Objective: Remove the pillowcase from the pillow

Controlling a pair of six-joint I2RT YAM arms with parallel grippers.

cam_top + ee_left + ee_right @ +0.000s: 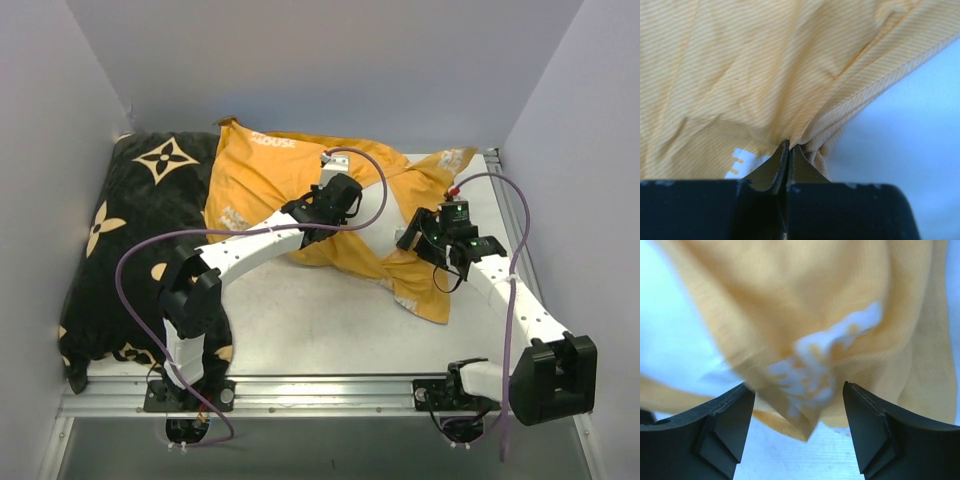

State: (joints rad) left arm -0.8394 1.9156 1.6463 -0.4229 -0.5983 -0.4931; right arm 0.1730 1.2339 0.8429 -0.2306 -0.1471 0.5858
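Note:
The pillowcase [270, 170] lies crumpled at the back middle of the table, orange-yellow face up with white lettering. A twisted strip of it runs toward the front right. No blue face shows. The white pillow is not visible. My left gripper [312, 228] is shut on a bunched fold of the pillowcase [765, 75], and the closed fingertips [788, 145] pinch the orange cloth. My right gripper [412, 238] is open just above the strip. In the right wrist view a lettered corner of the pillowcase [815, 370] lies between the spread fingers [740, 410], untouched.
A large black cushion [130, 240] with beige flower motifs fills the left side and leans on the left wall. Grey walls close in the back and both sides. The bare table [330, 330] stretches in front of the cloth. A metal rail [320, 385] runs along the near edge.

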